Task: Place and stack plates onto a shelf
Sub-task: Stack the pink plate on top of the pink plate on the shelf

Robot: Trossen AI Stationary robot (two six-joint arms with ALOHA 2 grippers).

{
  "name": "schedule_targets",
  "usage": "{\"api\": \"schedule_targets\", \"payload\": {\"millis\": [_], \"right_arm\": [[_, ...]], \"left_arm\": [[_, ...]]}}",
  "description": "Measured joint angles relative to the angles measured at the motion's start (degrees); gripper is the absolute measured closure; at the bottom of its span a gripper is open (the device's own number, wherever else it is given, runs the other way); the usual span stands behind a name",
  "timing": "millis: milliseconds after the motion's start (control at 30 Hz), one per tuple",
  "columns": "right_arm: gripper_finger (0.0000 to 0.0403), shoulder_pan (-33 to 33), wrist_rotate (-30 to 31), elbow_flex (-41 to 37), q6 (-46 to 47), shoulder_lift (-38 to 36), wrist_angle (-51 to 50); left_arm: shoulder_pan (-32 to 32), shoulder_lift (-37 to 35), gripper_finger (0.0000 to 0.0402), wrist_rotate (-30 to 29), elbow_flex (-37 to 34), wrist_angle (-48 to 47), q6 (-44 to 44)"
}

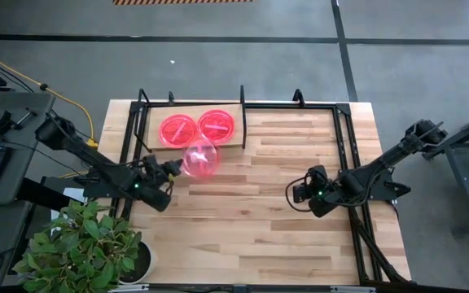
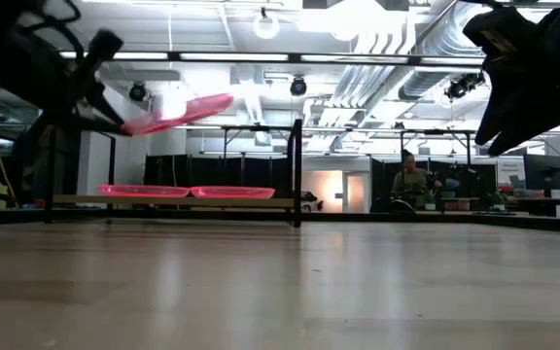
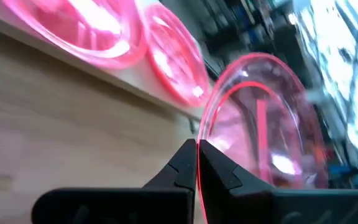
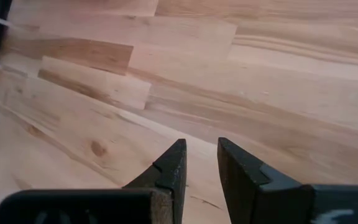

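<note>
Two pink-red plates (image 1: 178, 130) (image 1: 216, 126) lie flat side by side on the light-wood shelf (image 1: 234, 111) in its black tube frame at the table's far left; they also show in the low view (image 2: 144, 191) (image 2: 233, 192). My left gripper (image 1: 172, 169) is shut on a third plate (image 1: 201, 159), held in the air near the shelf's near edge. My right gripper (image 1: 293, 193) hangs above the bare tabletop at the right, its fingers a little apart and empty (image 4: 201, 155). My left gripper pinches the plate's rim (image 3: 198, 163) between its two fingertips, at the edge nearest the arm. The fingers come roughly level from the table's left. The plate (image 2: 178, 114) is lifted clear, tilted, its far edge higher than the held edge.
The black tube frame (image 1: 243, 114) stands around the shelf, with an upright post (image 2: 297, 170) at its right end. A potted plant (image 1: 84, 244) sits at the near left corner. The butcher-block tabletop (image 1: 251, 228) spreads between the two arms.
</note>
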Motion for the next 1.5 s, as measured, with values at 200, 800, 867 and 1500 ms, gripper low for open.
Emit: {"api": "schedule_targets", "payload": {"millis": [200, 800, 867, 1500], "right_arm": [[0.0329, -1.3, -0.8, 0.0, 0.0, 0.0, 0.6], [0.0329, -1.6, -1.7, 0.0, -0.4, 0.0, 2.9], [0.0329, -1.6, -1.7, 0.0, -0.5, 0.0, 2.9], [0.0329, -1.6, -0.4, 0.0, -1.8, 0.0, 2.8]], "left_arm": [[7.7, 1.3, 0.0401, -0.3, 0.0, -5.9, -3.0], [30.2, 1.2, 0.0401, 5.1, 0.0, -14.3, -2.0], [31.6, 1.2, 0.0401, 5.7, 0.0, -15.1, -2.0], [36.1, 0.6, 0.0395, 8.6, 0.0, -16.1, 3.0]]}}
